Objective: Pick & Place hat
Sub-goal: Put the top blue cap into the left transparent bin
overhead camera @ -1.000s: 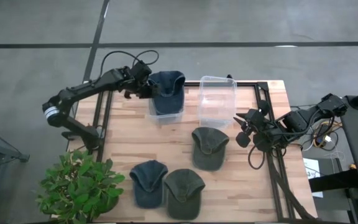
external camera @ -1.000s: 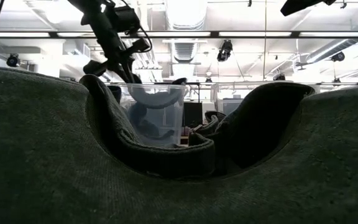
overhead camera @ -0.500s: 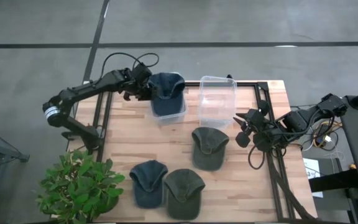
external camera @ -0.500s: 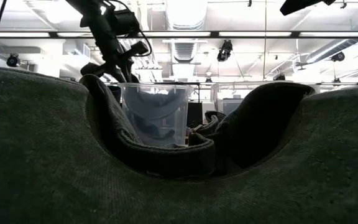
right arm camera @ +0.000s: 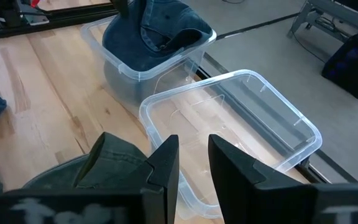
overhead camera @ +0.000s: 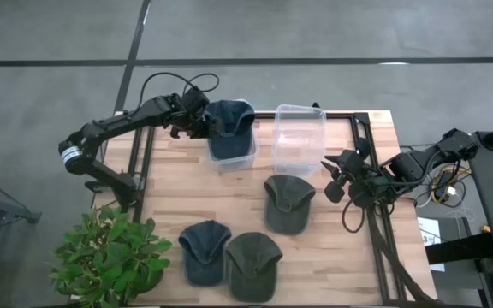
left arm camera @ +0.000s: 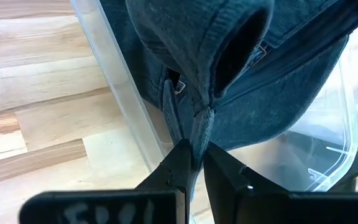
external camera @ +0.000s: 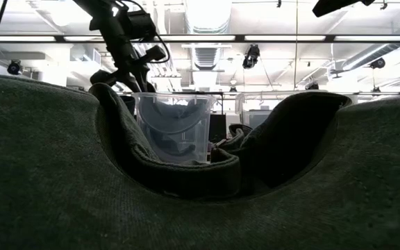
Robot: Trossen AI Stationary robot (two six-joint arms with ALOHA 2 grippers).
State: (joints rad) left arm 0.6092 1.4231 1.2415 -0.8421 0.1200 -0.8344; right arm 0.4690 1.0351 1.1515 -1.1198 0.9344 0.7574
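Note:
A blue hat (overhead camera: 230, 128) sits in the left clear bin (overhead camera: 232, 159) near the table's far edge; the low view shows it through the bin's wall (external camera: 176, 132). My left gripper (overhead camera: 198, 125) is at the bin's left rim, shut on the hat. My right gripper (overhead camera: 335, 177) waits open near the table's right edge, beside the right clear bin (overhead camera: 299, 137), which holds nothing. A green hat (overhead camera: 288, 202) lies flat on the table in front of that bin. A second blue hat (overhead camera: 204, 251) and a second green hat (overhead camera: 253, 263) lie at the near edge. My left gripper (left arm camera: 196, 167) pinches a bunched fold of the blue hat's back edge (left arm camera: 199, 127), beside the strap opening, between its two fingers. The fingers come from the table's left, slanting down over the bin's rim. The hat's crown is down in the bin, and the pinched edge stands above the rim.
A potted plant (overhead camera: 108, 254) stands off the table's near left corner. The dark frame rails (overhead camera: 375, 214) run along the right edge under my right arm. Bare wood shows between the bins and the near hats. A green hat (external camera: 200, 208) fills the low view's foreground.
My left gripper has moved slightly down and toward the bin, staying shut on the blue hat. The hat has stayed in the left bin. It looks about the same size from above and has kept still for the last half second.

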